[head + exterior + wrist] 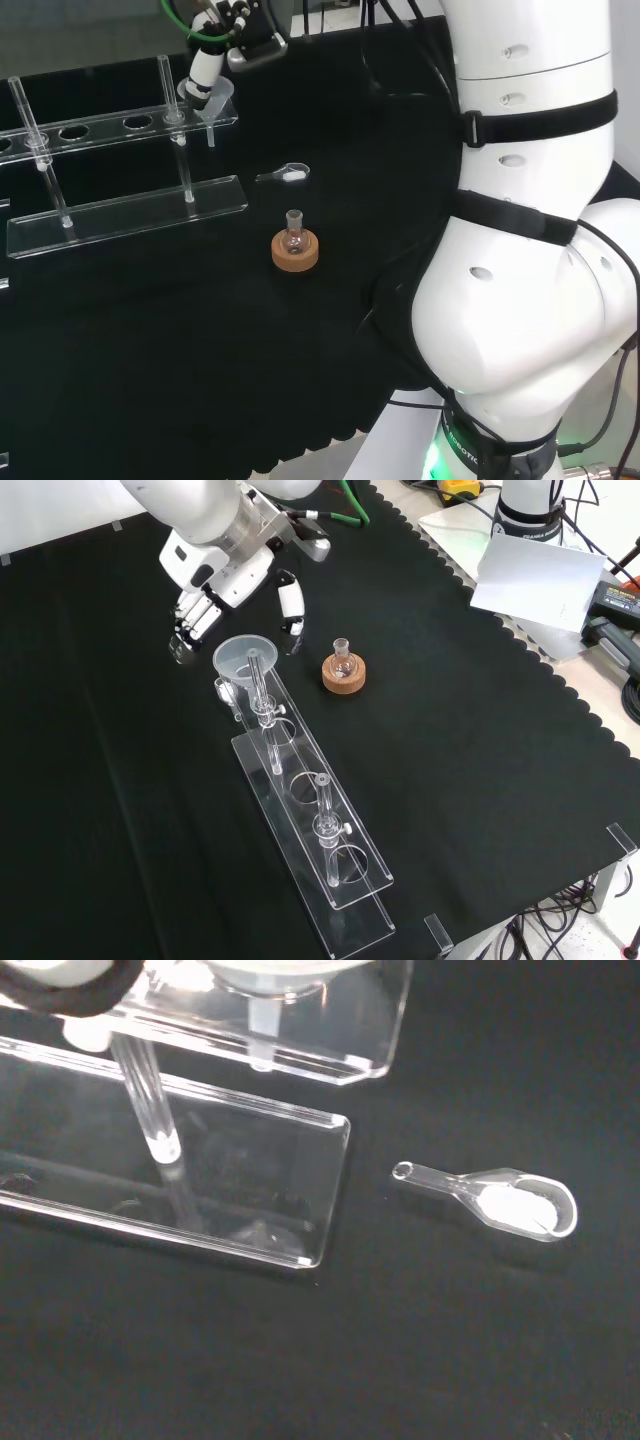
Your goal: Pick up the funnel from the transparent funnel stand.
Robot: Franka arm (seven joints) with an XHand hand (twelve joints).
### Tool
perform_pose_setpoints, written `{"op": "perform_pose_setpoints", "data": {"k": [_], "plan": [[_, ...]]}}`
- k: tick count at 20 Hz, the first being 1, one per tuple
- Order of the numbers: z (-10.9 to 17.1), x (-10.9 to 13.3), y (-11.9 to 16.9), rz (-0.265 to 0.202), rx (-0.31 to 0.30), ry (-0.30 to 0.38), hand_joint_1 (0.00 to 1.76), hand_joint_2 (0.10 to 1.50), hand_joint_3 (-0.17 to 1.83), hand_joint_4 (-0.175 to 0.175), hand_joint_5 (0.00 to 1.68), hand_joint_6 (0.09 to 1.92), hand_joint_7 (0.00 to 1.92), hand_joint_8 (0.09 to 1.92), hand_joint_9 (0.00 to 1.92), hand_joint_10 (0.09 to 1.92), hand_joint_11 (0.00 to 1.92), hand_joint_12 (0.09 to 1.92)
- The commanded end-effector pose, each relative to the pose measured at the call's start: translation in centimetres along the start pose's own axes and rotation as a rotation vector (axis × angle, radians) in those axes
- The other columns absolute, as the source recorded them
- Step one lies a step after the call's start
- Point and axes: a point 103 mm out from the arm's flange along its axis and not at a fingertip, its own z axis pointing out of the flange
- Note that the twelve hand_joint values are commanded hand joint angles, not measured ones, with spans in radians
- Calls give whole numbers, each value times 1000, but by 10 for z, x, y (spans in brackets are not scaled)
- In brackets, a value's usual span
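A: Clear conical plastic funnel sits in the end hole of the transparent acrylic funnel stand; stem hanging through.

B: Black and white hand just behind it; fingers spread, nothing pinched; presumably set to straddle the rim.

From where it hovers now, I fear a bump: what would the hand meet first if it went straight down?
Probably the funnel seated in the transparent stand; the hand's fingers hang just above its rim, though depth is unclear.

Even, bright overhead light; the black cloth swallows shadows. Glare on the clear funnel stand. In the wrist view, the hand shows blurred.
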Motion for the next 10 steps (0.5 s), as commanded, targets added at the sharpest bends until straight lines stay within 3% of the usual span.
{"op": "perform_pose_setpoints", "data": {"k": [1,4,10], "plan": [[10,-2,7,3,40,-4,674,597,490,29,76,87,0,277,17,910,263,1536],[9,16,13,2,40,-9,670,596,497,30,78,87,0,299,35,922,272,1531],[9,16,11,-5,18,-10,663,596,502,32,81,87,0,311,43,925,279,1528]]}}
